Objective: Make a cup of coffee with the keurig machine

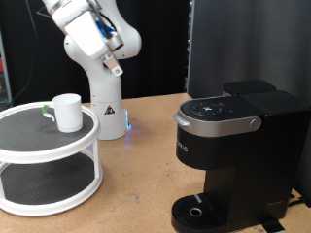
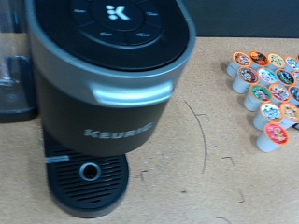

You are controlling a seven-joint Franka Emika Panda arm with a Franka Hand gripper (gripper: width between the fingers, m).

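The white cup (image 1: pixel 67 112) stands upright on the top tier of a round white stand, at the exterior view's left; its handle with a green mark points to the left. The black keurig machine (image 1: pixel 233 146) stands at the exterior view's right with its silver-handled lid down and its round drip tray (image 1: pixel 199 212) bare. The wrist view looks down on the keurig machine (image 2: pixel 112 84) from above; its button panel and drip tray (image 2: pixel 89 173) show. The arm's white links (image 1: pixel 92 34) show at the top left. The gripper's fingers show in the exterior view.
The two-tier white stand (image 1: pixel 49 155) fills the exterior view's bottom left. The white robot base (image 1: pixel 107 107) stands behind it on the wooden table. Several coffee pods with coloured tops (image 2: pixel 269 89) sit in a cluster beside the machine. Black curtains hang at the back.
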